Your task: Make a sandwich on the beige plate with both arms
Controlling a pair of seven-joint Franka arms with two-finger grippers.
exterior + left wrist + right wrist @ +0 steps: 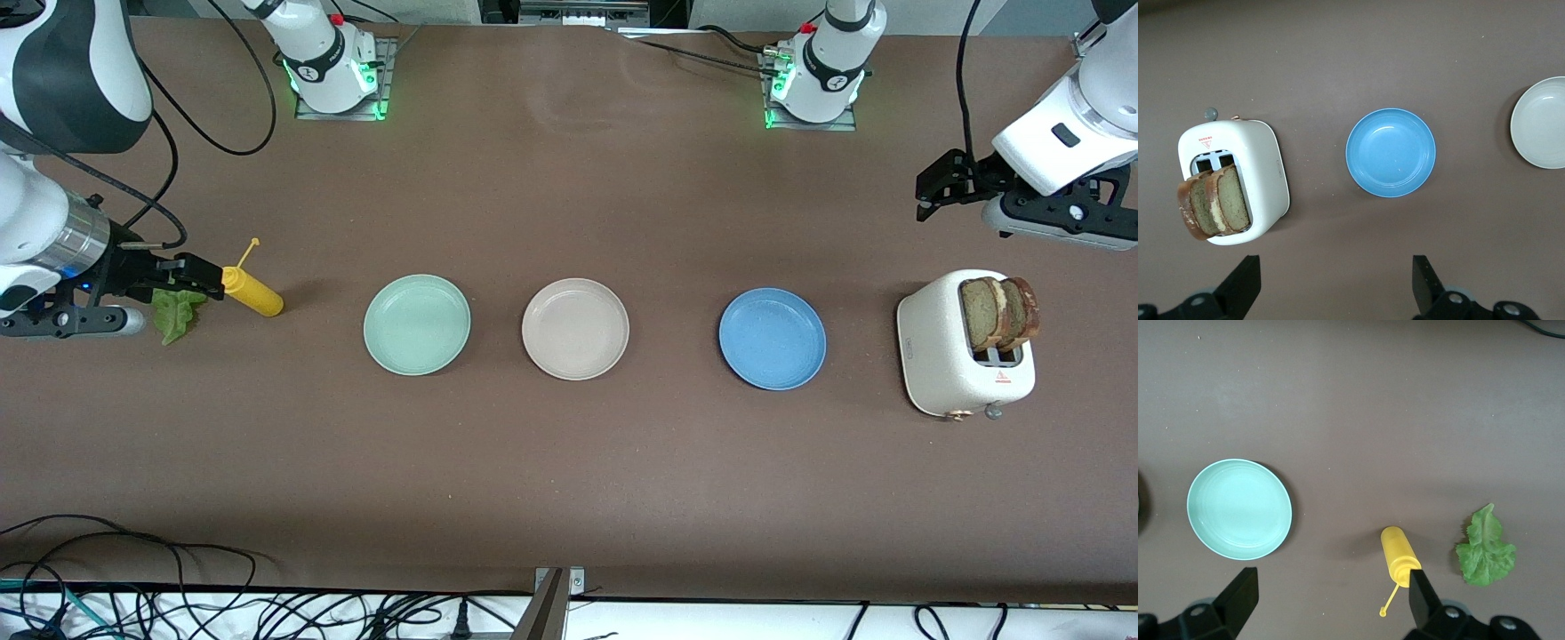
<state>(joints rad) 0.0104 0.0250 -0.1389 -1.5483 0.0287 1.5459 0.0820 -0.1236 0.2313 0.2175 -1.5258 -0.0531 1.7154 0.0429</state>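
Bare beige plate (575,329), open table (569,204) around it

Three plates sit in a row: the beige plate (575,329) between two others (416,324) (772,338). Toward the left arm's end stands a toaster (965,356) with two bread slices (999,311) in its slots. Toward the right arm's end, a bottle (252,292) lies just beside a lettuce leaf (179,313).

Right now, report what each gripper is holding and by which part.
Nothing is held. The left gripper hangs open above the toaster; the right gripper hangs open over the lettuce leaf and mustard bottle.
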